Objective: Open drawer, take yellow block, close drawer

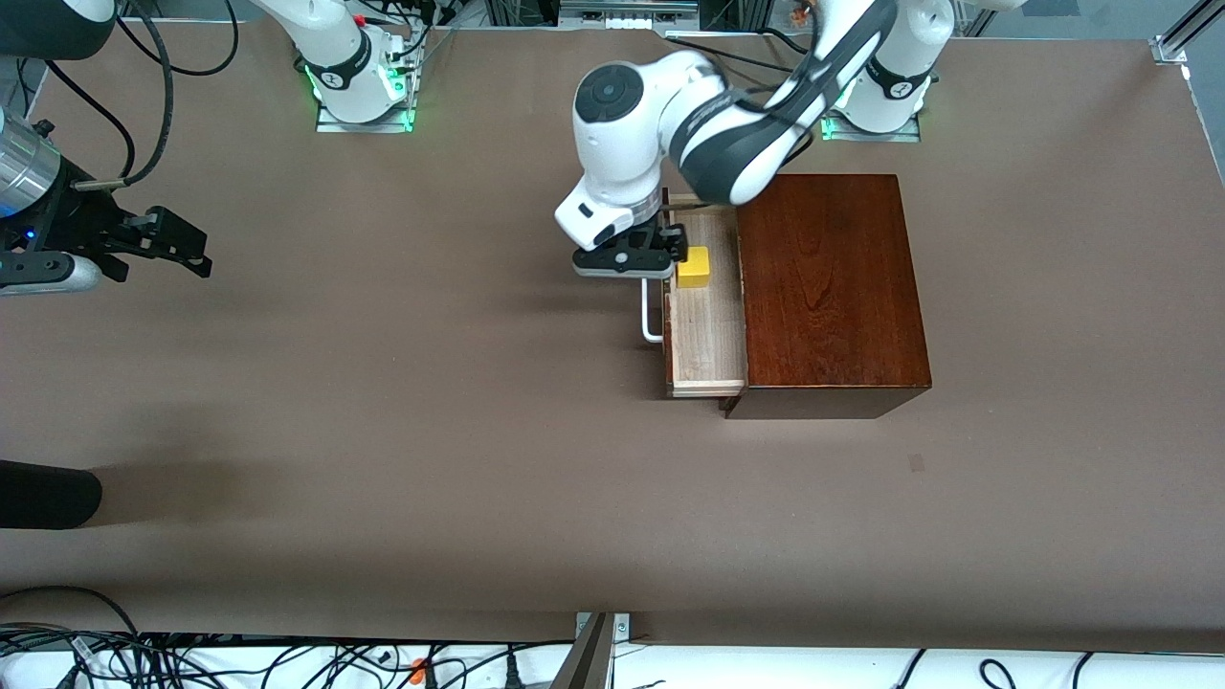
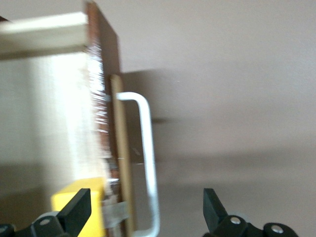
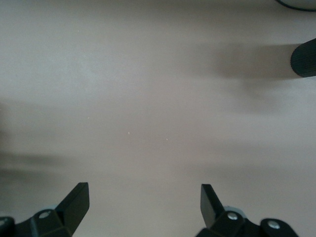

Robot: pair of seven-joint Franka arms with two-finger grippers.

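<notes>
Now the drawer (image 1: pixel 706 325) stands pulled out of the dark wooden box (image 1: pixel 828 287) toward the right arm's end of the desk (image 1: pixel 478 459), and the yellow block (image 1: pixel 693 267) sits on its pale floor, close against the drawer front and in the part of the tray farther from the front camera. The left end effector (image 1: pixel 655 255) hangs low over the drawer front, its 2 fingers spread wide and holding nothing. In the left wrist view one fingertip (image 2: pixel 79 207) overlaps the yellow block (image 2: pixel 79 212), while the other sits out over the bare desk, so the drawer front and the white handle (image 1: pixel 651 316) lie between them.

The step in hand looks like the pick. To do it well, I judge the end effector should shift toward the box until both fingers clear the drawer front and bracket the block alone, then descend straight and close on 2 flat faces. Closing from the present pose would likely catch the front panel or the handle instead of the cube. The block is small, so the grip should be centred to keep it from twisting out.

Obstacles are few but close: the drawer front beside the block, the handle just outside it, and the box edge overhanging the tray's inner side. The right end effector (image 1: pixel 163 241) waits over bare desk at its own end, fingers fully apart and empty, well apart from the drawer. A dark object (image 1: pixel 48 493) rests at the desk's edge, nearer the front camera.
</notes>
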